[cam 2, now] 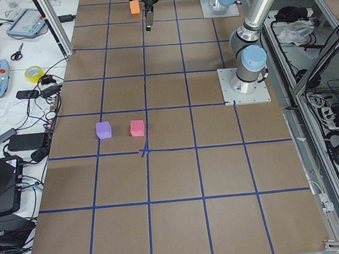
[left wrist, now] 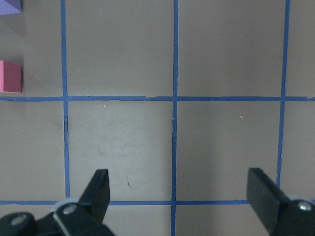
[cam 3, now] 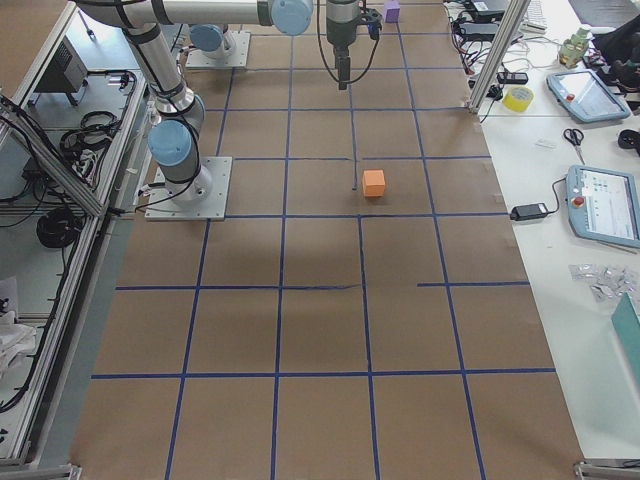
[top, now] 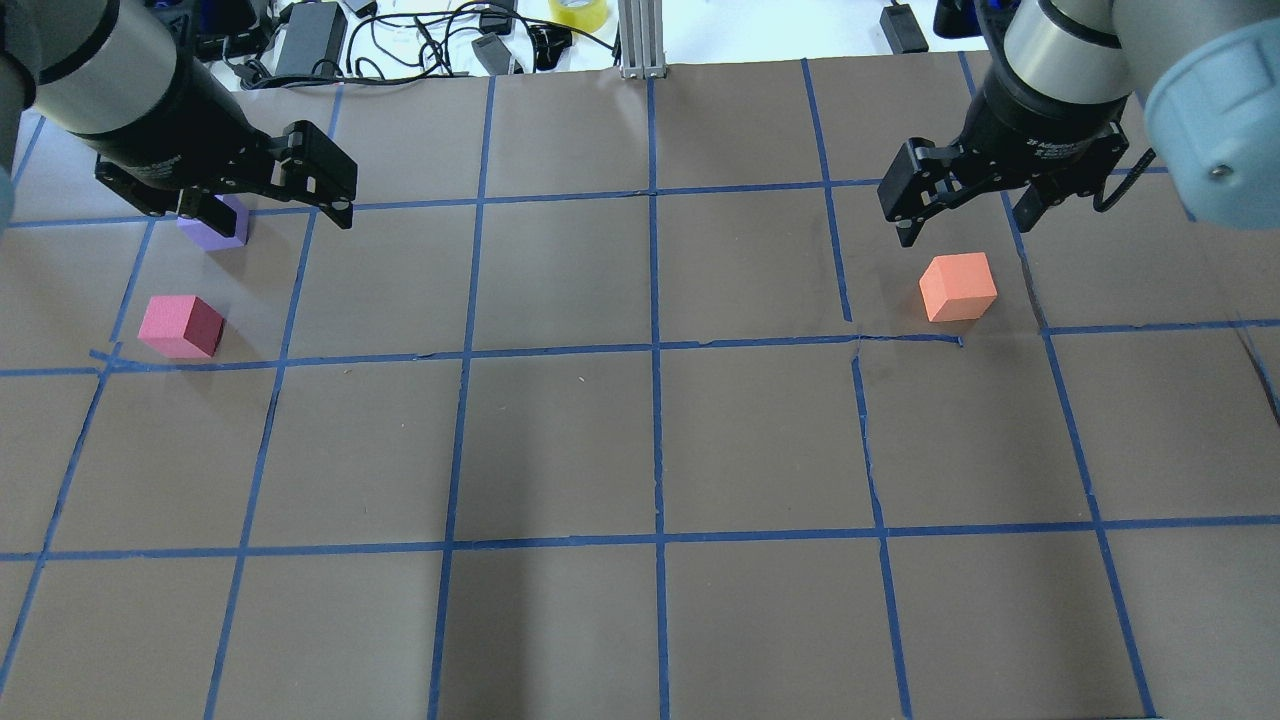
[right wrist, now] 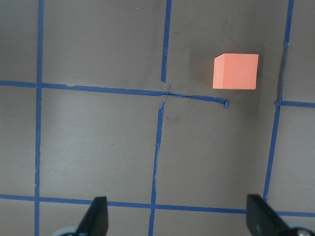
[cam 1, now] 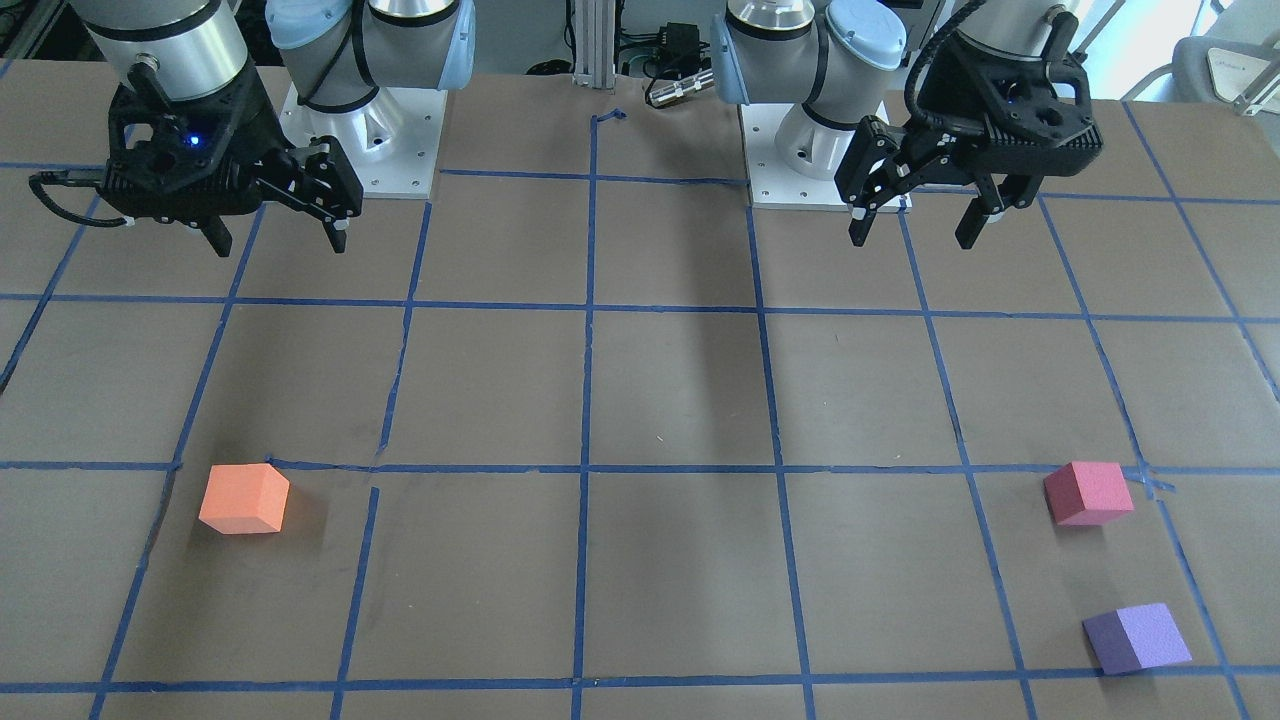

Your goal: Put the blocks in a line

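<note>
The orange block (cam 1: 243, 498) lies on the table on my right side; it also shows in the overhead view (top: 958, 287) and the right wrist view (right wrist: 236, 72). The pinkish-red block (cam 1: 1088, 493) and the purple block (cam 1: 1137, 638) lie close together, apart, on my left side. In the overhead view the pinkish-red block (top: 181, 326) is in full view and the purple block (top: 215, 232) is partly hidden by my left gripper (top: 270, 215). My left gripper (cam 1: 912, 240) is open and empty, held above the table. My right gripper (cam 1: 280, 247) is open and empty too, raised near the orange block.
Blue tape lines (top: 655, 350) divide the brown table into squares. The two arm base plates (cam 1: 370, 150) (cam 1: 800, 170) stand at the robot's edge. Cables, power bricks and a tape roll (top: 578, 12) lie beyond the far edge.
</note>
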Controlling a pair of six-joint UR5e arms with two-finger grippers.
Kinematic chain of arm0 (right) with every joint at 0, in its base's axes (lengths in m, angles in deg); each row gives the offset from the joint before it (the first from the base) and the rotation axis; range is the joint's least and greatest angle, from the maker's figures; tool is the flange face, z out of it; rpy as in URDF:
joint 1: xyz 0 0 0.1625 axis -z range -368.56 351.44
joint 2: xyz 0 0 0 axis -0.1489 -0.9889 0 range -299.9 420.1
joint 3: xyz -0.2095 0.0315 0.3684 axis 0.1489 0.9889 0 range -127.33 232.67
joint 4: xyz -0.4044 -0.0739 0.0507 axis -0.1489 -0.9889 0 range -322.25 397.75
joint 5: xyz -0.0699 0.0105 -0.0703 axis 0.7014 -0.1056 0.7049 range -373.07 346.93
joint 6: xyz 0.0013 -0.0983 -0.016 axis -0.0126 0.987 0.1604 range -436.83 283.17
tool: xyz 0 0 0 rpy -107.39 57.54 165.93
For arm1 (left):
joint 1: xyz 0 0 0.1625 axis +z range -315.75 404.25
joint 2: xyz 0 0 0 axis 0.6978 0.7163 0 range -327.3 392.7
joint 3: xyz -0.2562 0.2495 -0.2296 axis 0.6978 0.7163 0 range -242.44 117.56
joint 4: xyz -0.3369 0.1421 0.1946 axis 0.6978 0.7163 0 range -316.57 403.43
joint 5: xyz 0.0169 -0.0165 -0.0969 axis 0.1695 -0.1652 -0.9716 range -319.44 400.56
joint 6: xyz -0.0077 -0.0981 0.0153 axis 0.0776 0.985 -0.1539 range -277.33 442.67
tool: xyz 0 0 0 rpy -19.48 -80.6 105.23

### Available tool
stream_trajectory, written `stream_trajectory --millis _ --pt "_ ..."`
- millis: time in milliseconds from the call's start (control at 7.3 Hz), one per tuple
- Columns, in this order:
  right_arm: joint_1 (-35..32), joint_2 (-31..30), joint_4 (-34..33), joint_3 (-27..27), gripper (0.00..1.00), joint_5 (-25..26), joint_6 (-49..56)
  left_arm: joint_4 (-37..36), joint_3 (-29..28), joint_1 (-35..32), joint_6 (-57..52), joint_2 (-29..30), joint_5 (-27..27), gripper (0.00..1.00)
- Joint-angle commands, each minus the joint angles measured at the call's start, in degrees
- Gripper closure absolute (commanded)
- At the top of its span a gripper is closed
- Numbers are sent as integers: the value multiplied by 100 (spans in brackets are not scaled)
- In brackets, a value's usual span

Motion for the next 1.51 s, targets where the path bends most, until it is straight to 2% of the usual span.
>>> stream_trajectory --millis 0,411,685,822,1096,1233,1370 --pt "4 11 1 -17 0 44 0 -6 0 0 0 -11 9 0" --pt "48 64 -103 -18 0 62 87 -6 0 0 0 41 0 0" --pt "110 108 -139 -26 0 621 167 -15 -9 0 17 94 -9 0" --pt "153 282 -183 -26 0 720 167 -15 -9 0 9 77 -9 0" --pt "591 485 -595 -35 0 624 935 -24 -9 0 35 85 -9 0" --pt "811 782 -997 -131 0 520 1045 -15 -9 0 0 59 -9 0" --pt "961 1089 -1723 -262 0 414 1063 -24 -9 0 -9 68 -9 0"
